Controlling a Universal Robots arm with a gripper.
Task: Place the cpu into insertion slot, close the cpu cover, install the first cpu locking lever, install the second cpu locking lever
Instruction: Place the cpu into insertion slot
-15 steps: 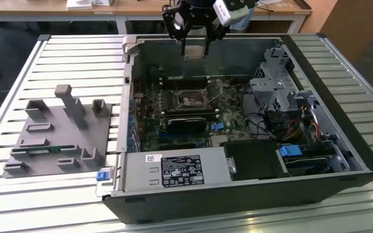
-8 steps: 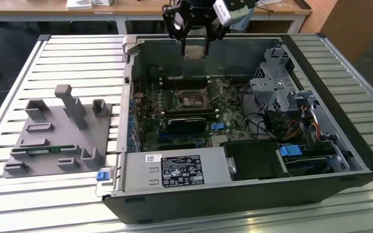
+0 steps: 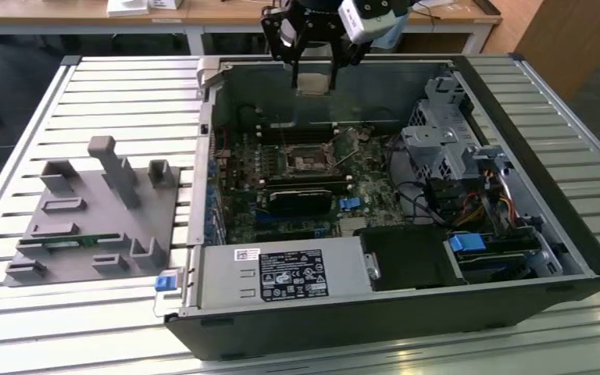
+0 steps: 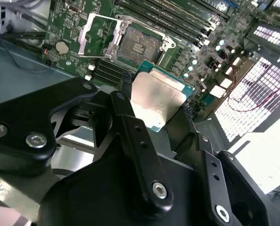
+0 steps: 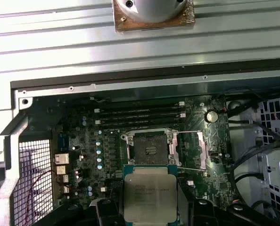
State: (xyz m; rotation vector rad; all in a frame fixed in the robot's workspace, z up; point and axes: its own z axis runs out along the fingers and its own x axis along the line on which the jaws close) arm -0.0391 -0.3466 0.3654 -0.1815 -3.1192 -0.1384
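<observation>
Exterior view, read from its left: a grey tray [image 3: 81,226] with upright pegs lies on the slatted table [image 3: 123,86], well apart from the work. Next comes the open computer case [image 3: 383,312], with the green circuit board [image 3: 243,195] on its floor. The socket [image 3: 306,162] sits near the board's middle, uncovered. The gripper [image 3: 314,78] hangs above the case's far wall, well clear of the socket. At the exterior view's right stands the drive cage [image 3: 441,144], with loose cables beside it.

Finding: in both wrist views the chip [image 4: 161,101] is clamped by two opposite edges between the fingers [image 4: 135,136]. Its silver top faces the camera, and it is carried in the air, touching nothing else. The cover [image 4: 85,36] is swung open and lies beside the socket, so the seat is exposed.

Risks, as judged:
- **Slip or tilt:** the hold is on thin edges only, so a jolt could let the chip slip or tilt.
- **Bent contacts:** a tilted or turned chip set down on the socket's contacts could bend them. Its corner orientation against the socket cannot be confirmed here.
- **Off-centre descent:** an edge could land on the socket's rim or on the open cover.
- **Tight clearance:** the memory slots [image 5: 140,115] lie just beside the socket and leave the fingers little room on that side.
</observation>
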